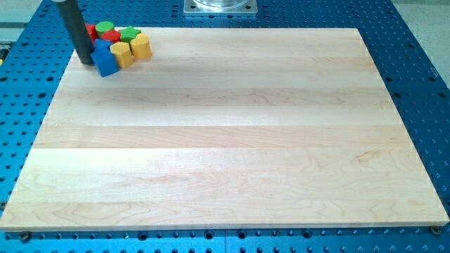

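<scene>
The wooden board (225,140) lies nearest the camera, on a blue perforated table (422,84). At the board's top-left corner sits a tight cluster: a blue block (105,62) at the front, two yellow blocks (122,54) (140,47) just to its right, green blocks (105,29) (129,33) and two red blocks (91,31) behind. The rod's tip (86,62) stands at the cluster's left edge, touching or just beside the blue block. There is no gripper, only the bare rod. The blocks look small, rigid and light, likely sliding easily on smooth wood when pushed at a flat side.

High oblique view over board (225,140)
</scene>
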You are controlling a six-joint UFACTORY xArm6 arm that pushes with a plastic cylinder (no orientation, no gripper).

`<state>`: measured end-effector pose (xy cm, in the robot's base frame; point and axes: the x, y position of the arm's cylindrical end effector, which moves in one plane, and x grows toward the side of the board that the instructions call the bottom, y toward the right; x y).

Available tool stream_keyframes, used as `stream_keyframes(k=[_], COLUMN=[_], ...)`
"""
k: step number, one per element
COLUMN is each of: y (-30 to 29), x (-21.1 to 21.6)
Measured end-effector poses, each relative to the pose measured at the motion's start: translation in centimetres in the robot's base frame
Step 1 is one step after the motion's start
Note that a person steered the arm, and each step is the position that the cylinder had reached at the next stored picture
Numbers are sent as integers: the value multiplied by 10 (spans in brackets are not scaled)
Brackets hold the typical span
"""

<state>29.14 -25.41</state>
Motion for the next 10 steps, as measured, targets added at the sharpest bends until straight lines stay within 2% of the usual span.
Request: stream_keyframes(k=[1, 2, 3, 7, 8, 9, 10], y=[-49, -51, -50, -51, -50, -22, -24], x=[8, -7, -50, -46, -61, -66, -50])
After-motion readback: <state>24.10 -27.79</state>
